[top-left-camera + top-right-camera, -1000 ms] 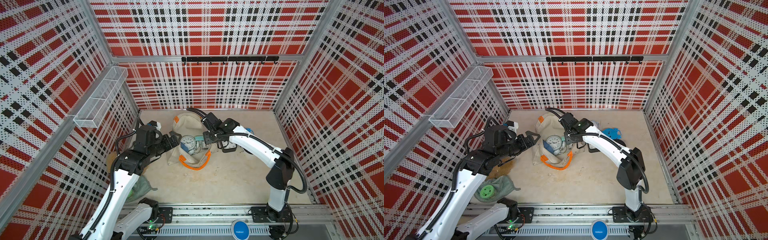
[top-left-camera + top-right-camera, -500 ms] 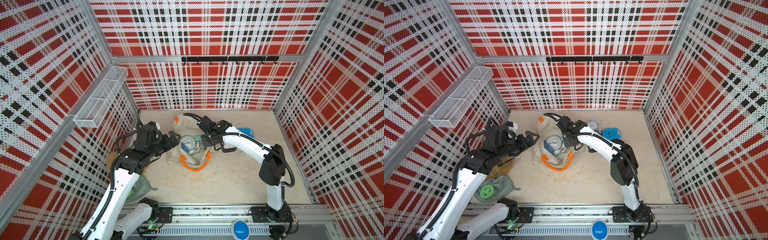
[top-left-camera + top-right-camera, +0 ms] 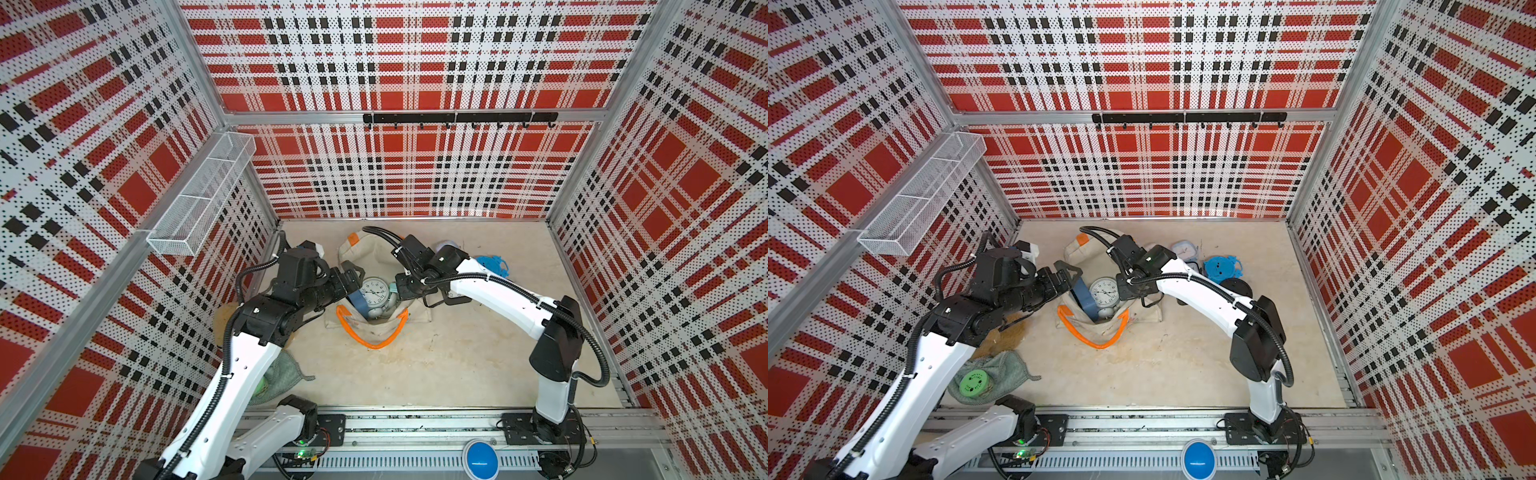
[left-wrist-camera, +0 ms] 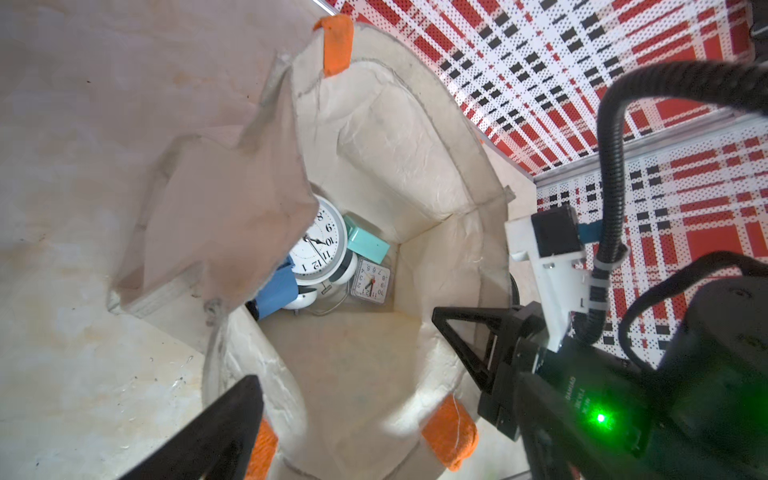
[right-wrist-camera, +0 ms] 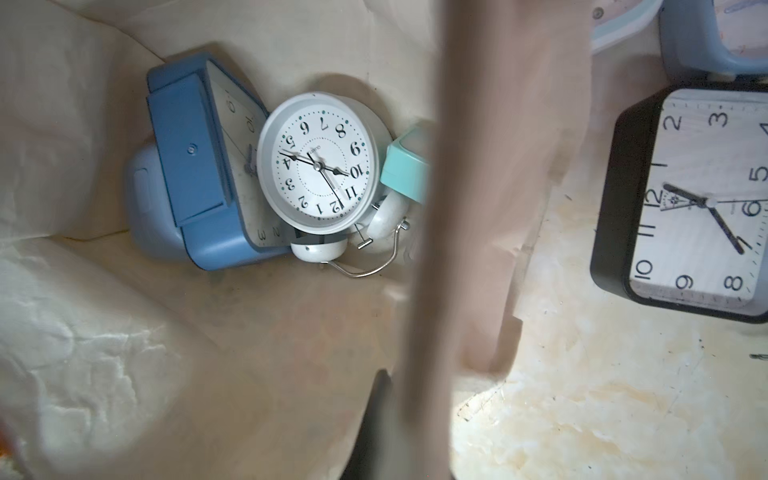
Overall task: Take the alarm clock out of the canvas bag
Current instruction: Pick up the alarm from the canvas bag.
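The cream canvas bag (image 3: 365,249) (image 3: 1088,253) with orange handles lies mouth up at mid table. Inside, a white round twin-bell alarm clock (image 3: 374,291) (image 3: 1105,291) (image 4: 320,249) (image 5: 318,164) lies face up between a blue square clock (image 5: 195,166) and a mint one (image 5: 405,168). A small clear clock (image 4: 370,281) lies beside them. My right gripper (image 3: 405,286) (image 5: 407,415) is shut on the bag's right rim, whose cloth runs up between its jaws. My left gripper (image 3: 353,286) (image 4: 353,374) stands open at the bag's left rim, holding nothing.
A black clock (image 3: 1235,286) (image 5: 685,208), a pale blue clock (image 3: 1183,249) and a blue round piece (image 3: 1221,268) lie right of the bag. A green cloth with a green disc (image 3: 976,384) lies front left. A wire basket (image 3: 199,199) hangs on the left wall.
My right gripper has moved left to the bag's right rim and shut on the cloth. The left gripper has stayed open beside the bag.
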